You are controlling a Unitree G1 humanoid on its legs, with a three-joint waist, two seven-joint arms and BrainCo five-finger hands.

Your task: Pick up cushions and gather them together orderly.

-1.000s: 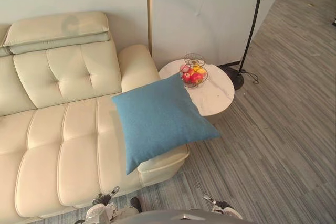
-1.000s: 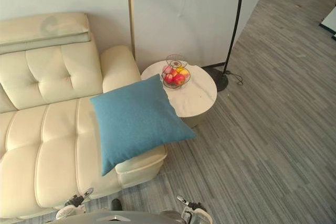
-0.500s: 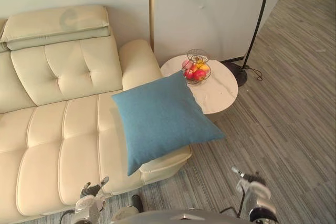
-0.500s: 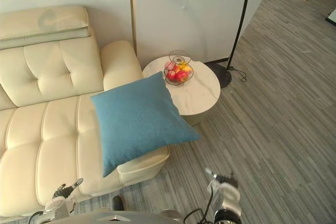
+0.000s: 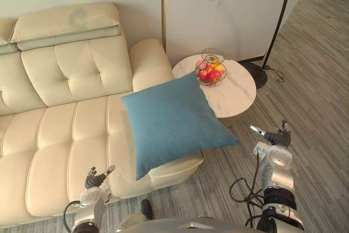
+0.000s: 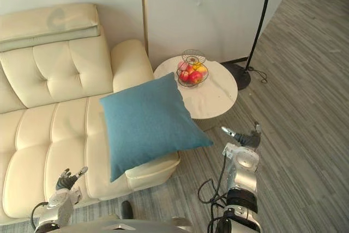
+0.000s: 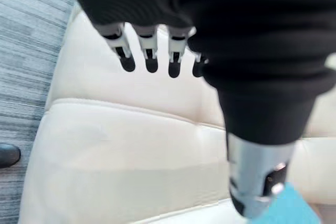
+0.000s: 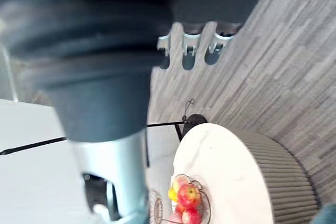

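A blue square cushion (image 5: 172, 120) lies tilted on the right end of the cream sofa (image 5: 60, 135), one corner hanging over the sofa's edge toward the round side table (image 5: 238, 88). My left hand (image 5: 96, 180) hovers low in front of the sofa seat, fingers relaxed and empty; its wrist view shows the fingers (image 7: 149, 56) above the cream seat and a bit of the cushion (image 7: 286, 212). My right hand (image 5: 272, 138) is raised over the floor, right of the cushion's corner, open and holding nothing.
A wire bowl of fruit (image 5: 210, 72) stands on the white side table, beside the sofa's arm. A floor lamp's black pole and base (image 5: 256, 73) stand behind the table. Grey plank flooring (image 5: 316, 113) stretches to the right.
Both arms have risen: the right hand moved up beside the cushion's corner, the left hand lifted toward the sofa front. The camera shifted slightly; the cushion lies as before.
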